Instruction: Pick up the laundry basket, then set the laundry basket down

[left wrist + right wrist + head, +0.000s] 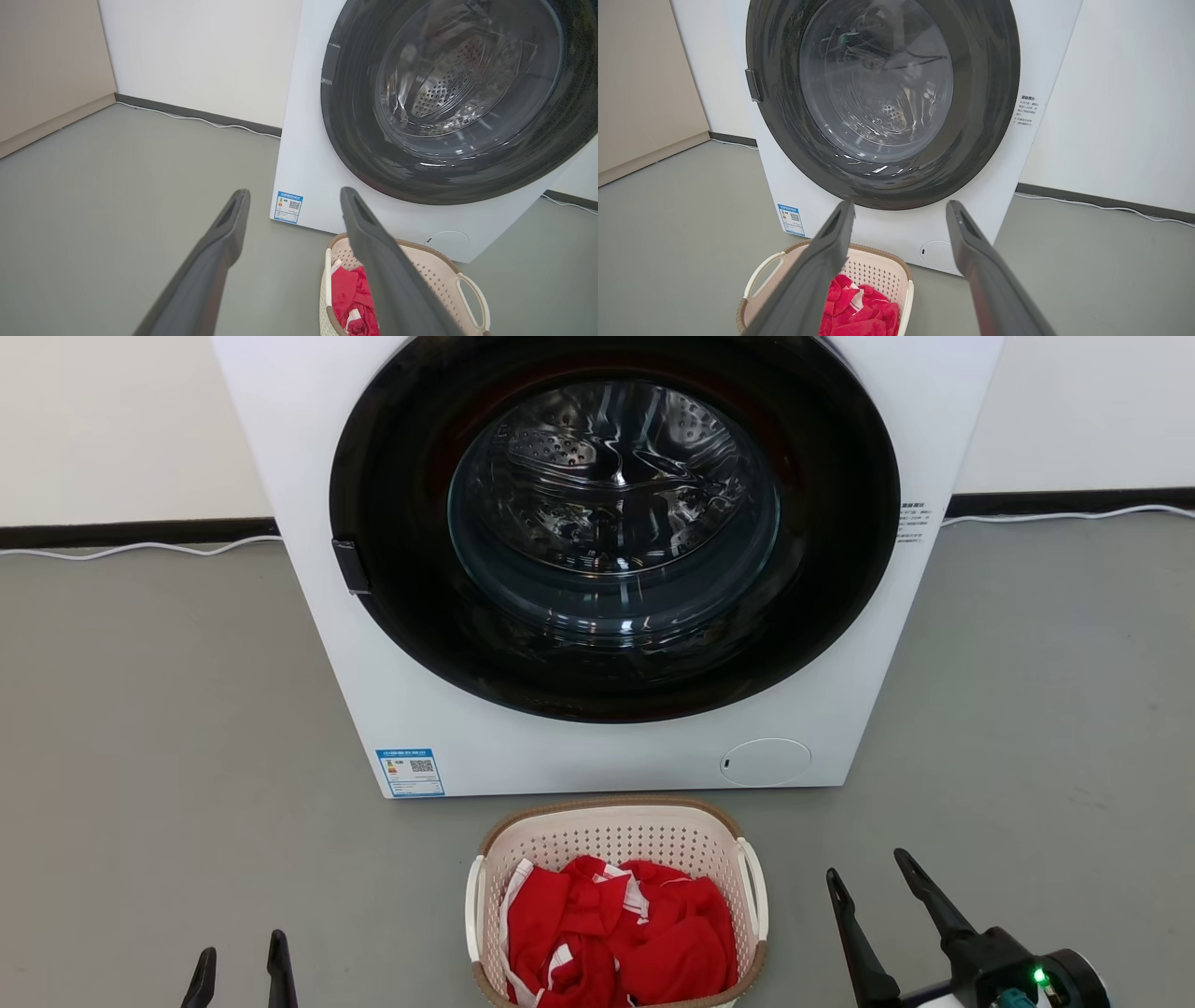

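Observation:
The laundry basket (616, 835) is cream plastic with perforated walls, a brown rim and white side handles. It stands on the floor just in front of the washing machine, with red and white clothes (621, 933) inside. My left gripper (241, 963) is open, low at the left, well apart from the basket. Off the basket's right handle, my right gripper (870, 873) is open with nothing between its fingers. The left wrist view has the basket (434, 266) at lower right behind my left gripper (294, 192). In the right wrist view the basket (878, 270) lies lower left of my right gripper (900, 204).
A large white washing machine (597, 747) with a dark round door, shut, stands right behind the basket. A white cable (140, 549) runs along the dark baseboard. Grey floor spreads to both sides. A beige panel (51, 70) stands far left.

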`<state>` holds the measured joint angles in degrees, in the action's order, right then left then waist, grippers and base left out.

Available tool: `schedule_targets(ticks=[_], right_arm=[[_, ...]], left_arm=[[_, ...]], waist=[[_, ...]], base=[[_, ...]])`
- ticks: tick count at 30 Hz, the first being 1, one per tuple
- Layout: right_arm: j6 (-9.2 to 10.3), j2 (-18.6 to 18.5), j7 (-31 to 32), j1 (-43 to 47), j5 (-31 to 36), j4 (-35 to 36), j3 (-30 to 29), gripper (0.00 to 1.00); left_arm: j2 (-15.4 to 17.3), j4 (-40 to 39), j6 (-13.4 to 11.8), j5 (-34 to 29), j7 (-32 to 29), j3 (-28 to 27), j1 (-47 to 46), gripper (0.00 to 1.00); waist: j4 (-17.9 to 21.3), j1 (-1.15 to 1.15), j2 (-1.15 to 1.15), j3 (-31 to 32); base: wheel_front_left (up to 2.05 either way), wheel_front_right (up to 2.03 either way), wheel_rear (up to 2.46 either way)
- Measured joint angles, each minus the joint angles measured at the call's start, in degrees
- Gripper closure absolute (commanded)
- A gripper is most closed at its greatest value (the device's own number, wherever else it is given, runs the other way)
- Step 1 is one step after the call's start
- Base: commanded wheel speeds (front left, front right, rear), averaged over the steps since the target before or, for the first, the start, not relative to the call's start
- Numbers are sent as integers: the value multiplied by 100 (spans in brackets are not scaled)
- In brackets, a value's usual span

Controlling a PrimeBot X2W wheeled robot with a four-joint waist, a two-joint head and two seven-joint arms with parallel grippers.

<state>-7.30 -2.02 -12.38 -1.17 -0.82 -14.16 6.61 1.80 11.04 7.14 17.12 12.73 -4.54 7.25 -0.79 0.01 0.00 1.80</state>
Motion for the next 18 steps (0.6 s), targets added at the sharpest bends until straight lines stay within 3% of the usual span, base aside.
schedule_targets(ticks=[10,18], right_arm=[[0,-26,-181,0,773,-59,-57,0],[0,-32,-183,0,789,-187,-278,0]], left_arm=[[54,-77,1,-641,160,-3,39,0],[55,20,1,-622,175,33,102,0]], waist=[[4,0,0,-10],[24,0,0,-33]], base=[[0,0,0],[0,0,0]])
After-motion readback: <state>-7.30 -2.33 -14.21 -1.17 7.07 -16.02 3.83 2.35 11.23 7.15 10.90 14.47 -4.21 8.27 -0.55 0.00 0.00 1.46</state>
